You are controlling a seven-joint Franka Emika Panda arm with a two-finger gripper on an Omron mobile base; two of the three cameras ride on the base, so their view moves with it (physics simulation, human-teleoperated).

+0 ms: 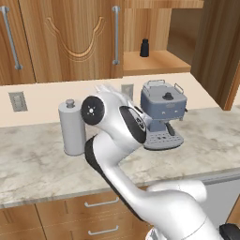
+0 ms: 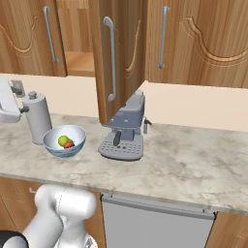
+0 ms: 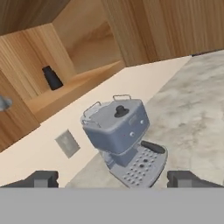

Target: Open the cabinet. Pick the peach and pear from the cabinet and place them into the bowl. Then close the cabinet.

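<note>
Fruit is home — peach [image 2: 69, 144] and pear [image 2: 63, 140] lie in the bowl [image 2: 64, 140], while the cabinet [image 2: 118, 60] door stands open. Gripper [image 3: 112, 179], fingers spread and empty, hovers left of the coffee machine [image 3: 124, 140] — a careless swing at the door could clip it.

pear [image 2: 63, 141], peach [image 2: 69, 144] in bowl [image 2: 54, 141]
</note>
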